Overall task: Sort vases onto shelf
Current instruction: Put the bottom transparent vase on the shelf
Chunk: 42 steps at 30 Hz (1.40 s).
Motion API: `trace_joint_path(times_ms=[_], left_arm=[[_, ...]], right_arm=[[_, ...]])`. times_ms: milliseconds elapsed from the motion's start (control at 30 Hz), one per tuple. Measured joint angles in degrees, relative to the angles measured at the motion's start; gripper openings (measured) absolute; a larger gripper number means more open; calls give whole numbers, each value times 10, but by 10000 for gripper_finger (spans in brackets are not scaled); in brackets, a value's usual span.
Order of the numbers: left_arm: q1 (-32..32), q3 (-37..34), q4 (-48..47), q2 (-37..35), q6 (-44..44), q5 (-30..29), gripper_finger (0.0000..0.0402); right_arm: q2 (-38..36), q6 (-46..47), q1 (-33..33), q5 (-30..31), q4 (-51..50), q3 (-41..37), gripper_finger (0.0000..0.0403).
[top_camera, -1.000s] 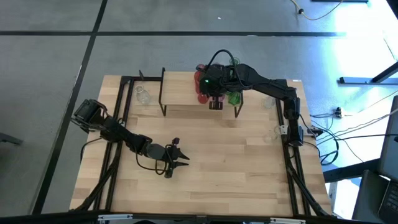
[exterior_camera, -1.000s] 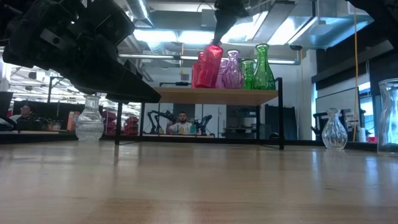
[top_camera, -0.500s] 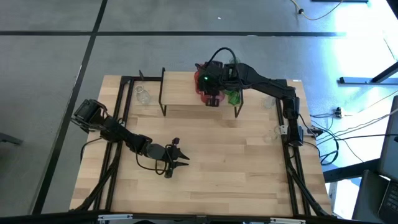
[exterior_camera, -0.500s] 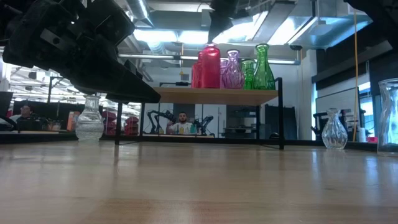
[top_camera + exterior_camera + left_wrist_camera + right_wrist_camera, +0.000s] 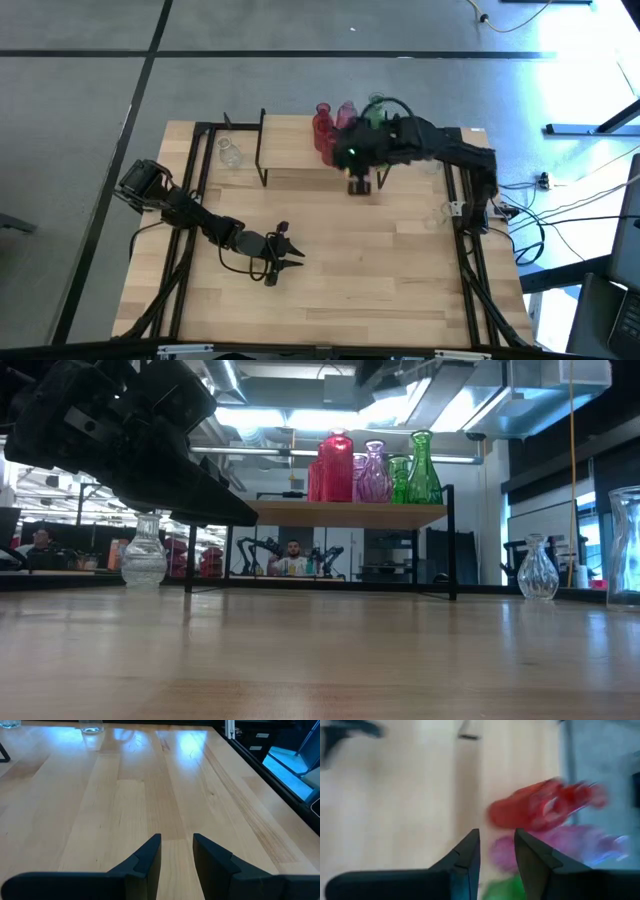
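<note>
The shelf (image 5: 295, 150) stands at the table's far side, and in the low view its board (image 5: 345, 513) carries several vases. Among them are a red vase (image 5: 336, 468), a pink one (image 5: 373, 470) and a green one (image 5: 421, 465), all standing upright on their bases. My right gripper (image 5: 358, 183) hovers open just off the shelf's near edge. In its wrist view (image 5: 497, 845) the red vase (image 5: 535, 812) is blurred beyond the fingers. My left gripper (image 5: 297, 255) waits open, low over the table's near left part (image 5: 177, 845).
Clear vases stand on the table: one left of the shelf (image 5: 230, 152) (image 5: 144, 555), and two near the right edge (image 5: 432, 165) (image 5: 440, 213). My left arm (image 5: 130, 440) fills the low view's upper left. People sit in the room behind.
My right gripper held the red vase tilted by its top over the shelf. The vase then stood upright on the board. The gripper has let go and drawn back toward the table's near edge, off the shelf.
</note>
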Motion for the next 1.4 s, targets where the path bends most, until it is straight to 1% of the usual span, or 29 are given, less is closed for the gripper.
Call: trace_joint_path(times_ms=[133,200,300,367,433,633,733,833,900,1000,1100,1167,1267,1400], left_arm=[[0,0,0,0,0,1,105],[0,0,0,0,0,3,105],[0,0,-1,0,0,18,105],[0,0,-2,0,0,27,105],[0,0,-2,0,0,30,105],[5,0,1,0,-2,29,105],[10,0,8,0,-4,27,105],[12,0,8,0,-5,27,105],[12,0,9,0,-6,27,105],[12,0,10,0,-15,23,105],[12,0,10,0,-19,13,105],[12,0,10,0,-20,12,105],[12,0,10,0,-20,12,105],[12,0,10,0,-20,11,105]], right_arm=[[-18,89,32,-57,-79,0,104],[-32,124,48,-59,-67,-18,104],[-70,156,71,-55,-73,-71,104],[-108,193,82,-43,-71,-128,104],[-152,232,90,-43,-70,-191,104],[-297,413,104,-43,-75,-389,104],[-358,513,104,-65,-74,-481,104],[-406,576,103,-101,-74,-560,106],[-429,604,103,-119,-74,-603,116],[-450,633,103,-132,-75,-655,144],[-460,634,103,-132,-73,-693,169],[-461,635,103,-125,-74,-713,178],[-459,635,103,-115,-73,-740,179],[-455,634,103,-123,-70,-767,166]])
